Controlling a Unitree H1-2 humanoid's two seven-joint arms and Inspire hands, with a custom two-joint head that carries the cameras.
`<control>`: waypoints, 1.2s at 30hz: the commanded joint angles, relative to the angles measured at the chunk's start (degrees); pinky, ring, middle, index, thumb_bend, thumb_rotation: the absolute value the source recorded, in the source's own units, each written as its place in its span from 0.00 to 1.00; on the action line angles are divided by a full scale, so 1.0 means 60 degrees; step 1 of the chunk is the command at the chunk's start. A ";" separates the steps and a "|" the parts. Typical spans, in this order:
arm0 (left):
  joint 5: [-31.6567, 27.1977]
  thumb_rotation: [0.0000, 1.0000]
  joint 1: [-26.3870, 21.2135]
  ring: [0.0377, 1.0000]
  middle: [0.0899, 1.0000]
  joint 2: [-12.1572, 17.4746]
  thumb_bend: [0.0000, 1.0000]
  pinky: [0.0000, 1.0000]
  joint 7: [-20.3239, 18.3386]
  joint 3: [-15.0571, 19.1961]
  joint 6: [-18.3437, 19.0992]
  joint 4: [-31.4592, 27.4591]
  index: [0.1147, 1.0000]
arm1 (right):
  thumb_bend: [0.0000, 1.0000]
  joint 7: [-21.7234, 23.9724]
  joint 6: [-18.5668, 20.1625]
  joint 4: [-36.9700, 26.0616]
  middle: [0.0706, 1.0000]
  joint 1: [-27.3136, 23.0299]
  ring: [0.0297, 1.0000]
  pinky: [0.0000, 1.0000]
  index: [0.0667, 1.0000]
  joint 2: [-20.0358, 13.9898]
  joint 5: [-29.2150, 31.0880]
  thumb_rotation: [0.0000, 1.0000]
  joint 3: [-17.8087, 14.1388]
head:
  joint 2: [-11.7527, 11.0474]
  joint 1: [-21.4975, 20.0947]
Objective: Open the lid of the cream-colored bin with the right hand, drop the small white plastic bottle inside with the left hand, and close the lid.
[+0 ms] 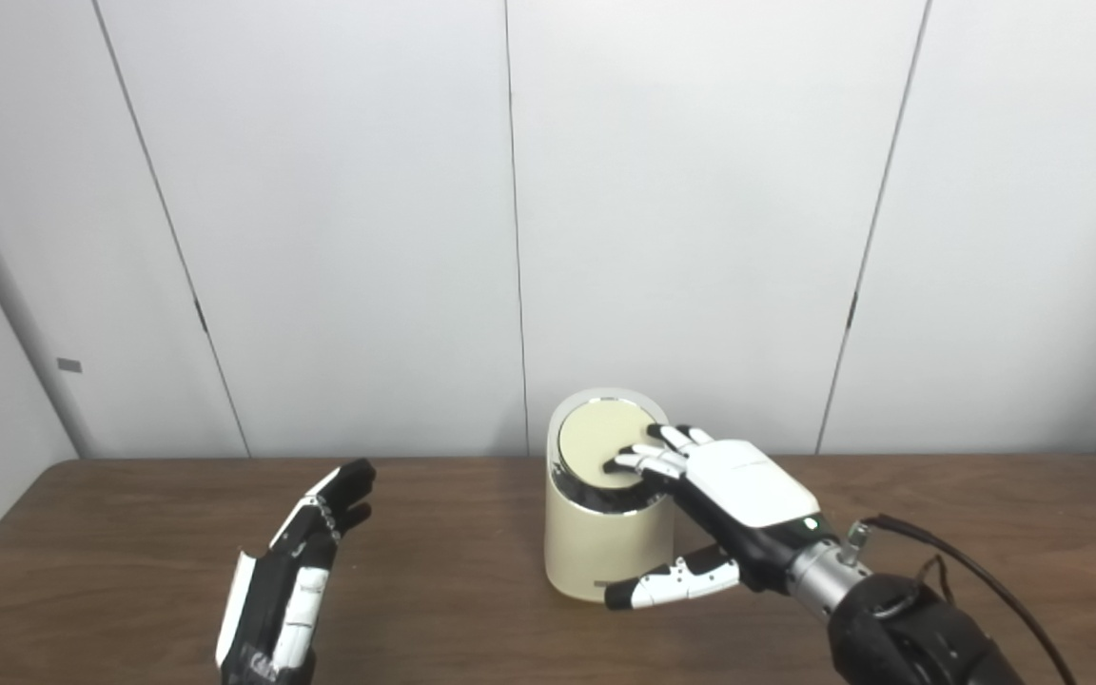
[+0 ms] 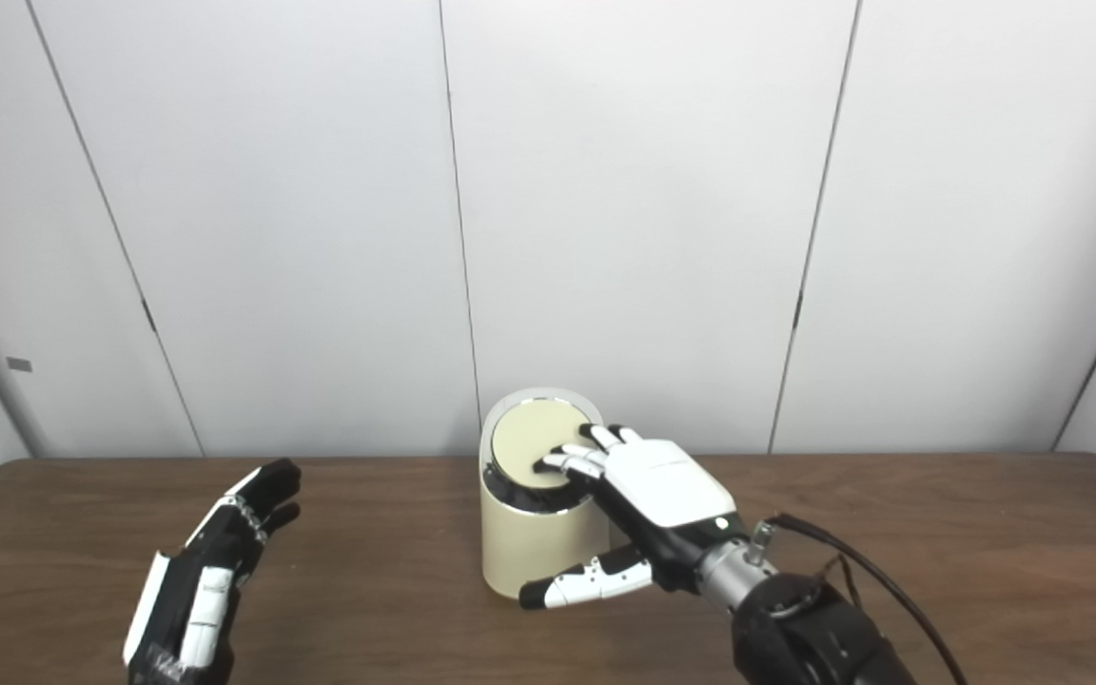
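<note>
Stretching wide, dark wood table (image 1: 472, 590) meets white panelled wall (image 1: 339, 219). Cream bin (image 1: 605, 542) mid-table, lid (image 1: 600, 445) seemingly shut; right hand (image 1: 733, 499) fingers spread touching it. Left hand (image 1: 296, 571) open, empty, near-left.

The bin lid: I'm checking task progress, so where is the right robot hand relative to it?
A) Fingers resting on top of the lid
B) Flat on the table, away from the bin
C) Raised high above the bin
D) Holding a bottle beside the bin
A: the right robot hand has its fingers lying on the round lid of the bin, thumb beside the bin's wall; it holds nothing.
</note>
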 commanded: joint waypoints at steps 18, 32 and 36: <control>0.0033 0.88 -0.0229 0.88 0.85 0.0014 0.76 0.85 0.0100 0.0039 -0.0251 -0.0061 0.83 | 0.87 -0.1155 -0.0843 0.0276 1.00 0.0404 1.00 1.00 1.00 0.1219 0.6520 0.90 -0.3043 | -0.0061 0.0042; -0.0376 0.80 -0.0307 0.85 0.83 -0.0128 0.37 0.85 0.0299 0.0382 -0.0391 0.0057 0.81 | 0.24 -0.3027 -0.4099 0.1467 0.98 0.2218 0.97 0.94 0.93 0.2050 0.8518 0.81 -0.4385 | -0.0043 0.0066; -0.0542 0.73 -0.0315 0.84 0.82 -0.0184 0.25 0.82 0.0322 0.0483 -0.0613 0.0108 0.80 | 0.14 -0.3229 -0.4568 0.1876 0.94 0.2556 0.94 0.88 0.89 0.2067 0.8612 0.52 -0.4443 | -0.0045 0.0027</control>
